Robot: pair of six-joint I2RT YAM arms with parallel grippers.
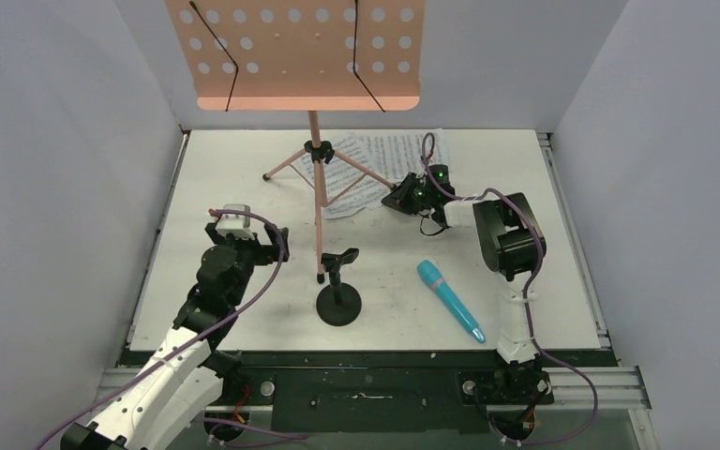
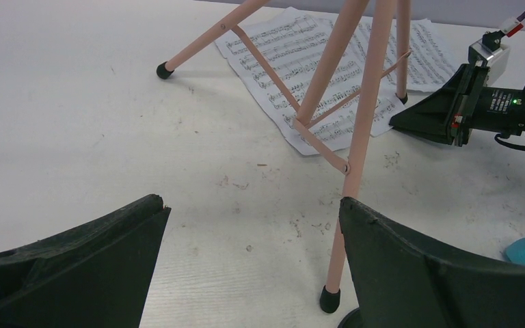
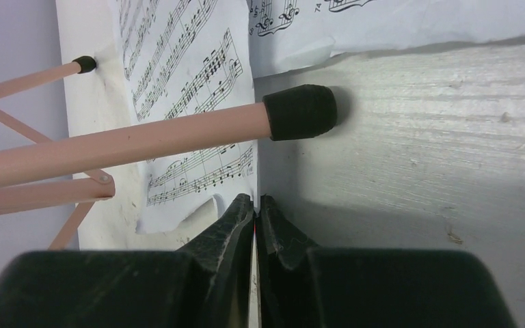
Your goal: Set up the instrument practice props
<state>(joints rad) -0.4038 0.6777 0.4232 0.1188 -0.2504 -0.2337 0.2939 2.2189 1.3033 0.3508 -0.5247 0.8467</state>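
Observation:
The pink perforated music stand (image 1: 309, 52) stands at the back centre on its tripod. Two sheet-music pages (image 1: 384, 159) lie on the table under its right leg. My right gripper (image 1: 396, 199) is low at the pages' near right corner; in the right wrist view it (image 3: 256, 205) is shut on the edge of one page (image 3: 191, 75), just beside the stand's black-capped foot (image 3: 301, 111). My left gripper (image 2: 253, 212) is open and empty, left of the stand's front leg (image 2: 355, 157). The black mic stand (image 1: 338, 300) is upright at the front centre. The teal microphone (image 1: 450, 300) lies to its right.
Grey walls close in the white table (image 1: 244, 309) on the left, back and right. The stand's three legs spread across the back middle. My right arm's body (image 1: 511, 234) hangs over the table's right part, right of the microphone.

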